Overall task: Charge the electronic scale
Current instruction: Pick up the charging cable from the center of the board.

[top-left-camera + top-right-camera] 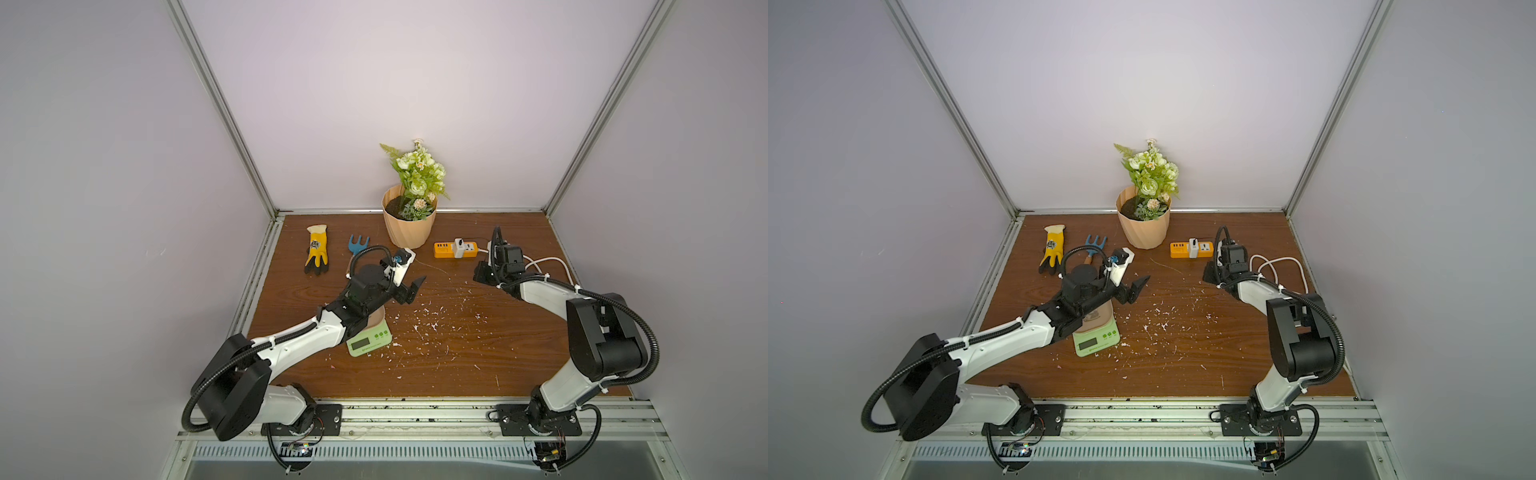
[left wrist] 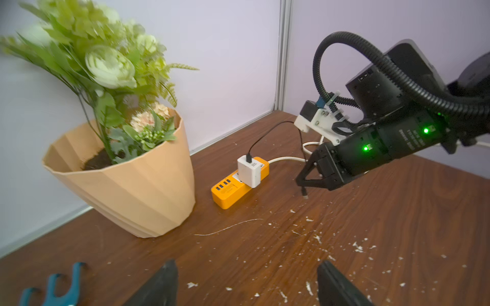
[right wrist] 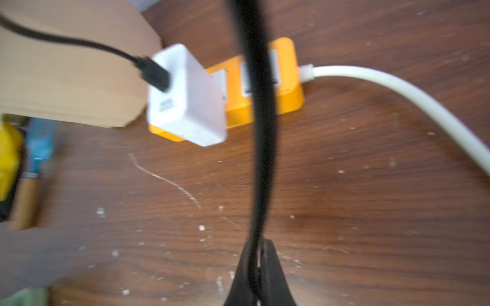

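Toward the bench's (image 1: 457,365) front-left edge your electronic scale (image 1: 370,343) sits under the left arm, the left gripper (image 1: 413,291) spread and empty, while farther back, by the orange power strip (image 2: 230,194), the right gripper (image 2: 302,183) pinches the black charging cable (image 3: 261,132), so you likely carry its plug to the scale next.

Light-green electronic scale (image 1: 369,343), flat, partly under arm
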